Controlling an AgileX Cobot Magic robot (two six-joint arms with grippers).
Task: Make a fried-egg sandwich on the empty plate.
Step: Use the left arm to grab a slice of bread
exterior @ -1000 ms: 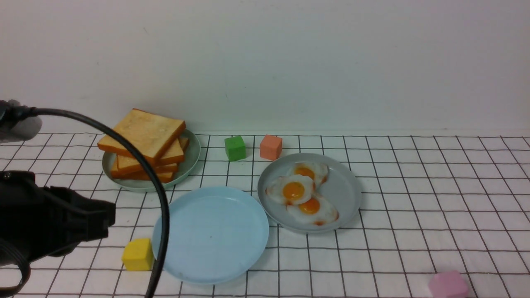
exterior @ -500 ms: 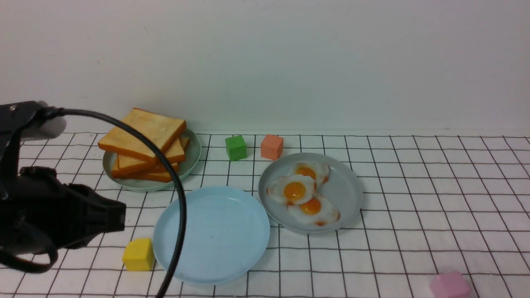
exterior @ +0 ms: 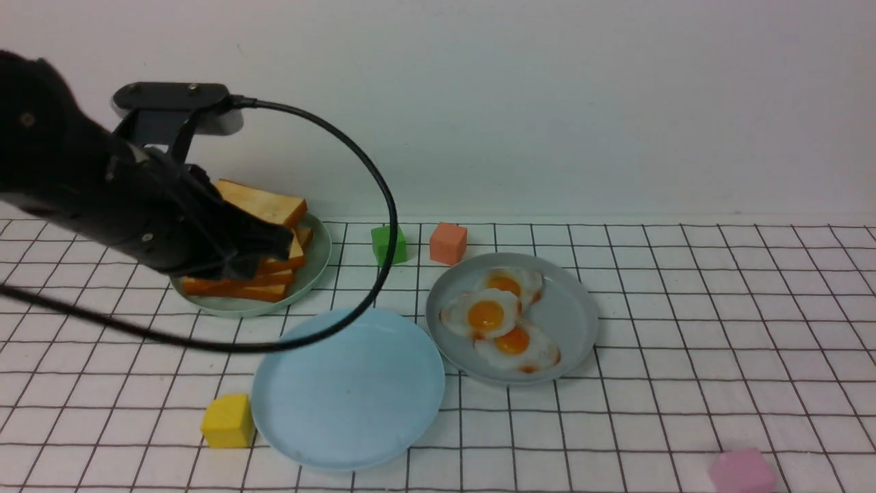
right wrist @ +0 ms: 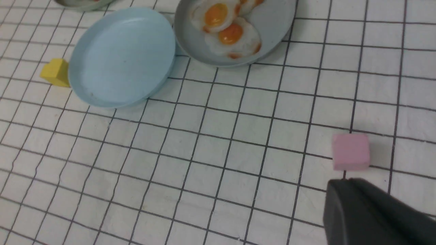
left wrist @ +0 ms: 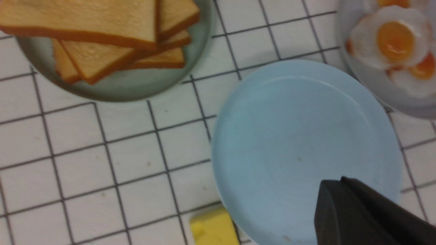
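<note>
The left arm (exterior: 185, 198) has been swung forward and inward since the earlier front view, and its black cable (exterior: 387, 198) is now looped across the view of the blue plate's far rim. The toast, eggs and plates have been left where they were.

The left gripper (left wrist: 340, 182) is fully closed, with nothing gripped; the right gripper (right wrist: 344, 182) is likewise shut on nothing.

Three round, smooth, low-rimmed plates can be counted. On the pale green plate (exterior: 316, 263), toward the bench's far left corner, at least four square toast slices (exterior: 263, 205) are stacked askew, golden and finely mottled, with browner crusts. On the grey plate (exterior: 575, 329), three glossy fried eggs (exterior: 487, 315) are overlapped, their white edges wavy and browned, their yolks domed and orange. The pale sky-blue plate (exterior: 349, 404) is set between and nearer, bare from rim to rim.

Four blocks are seen: green (exterior: 389, 246) and orange (exterior: 448, 244) by the far edge, yellow (exterior: 227, 422) just beside the blue rim, pink (exterior: 742, 471) toward the near right. A strip of gridded bench (exterior: 657, 383) is left between the grey plate and the pink block.
</note>
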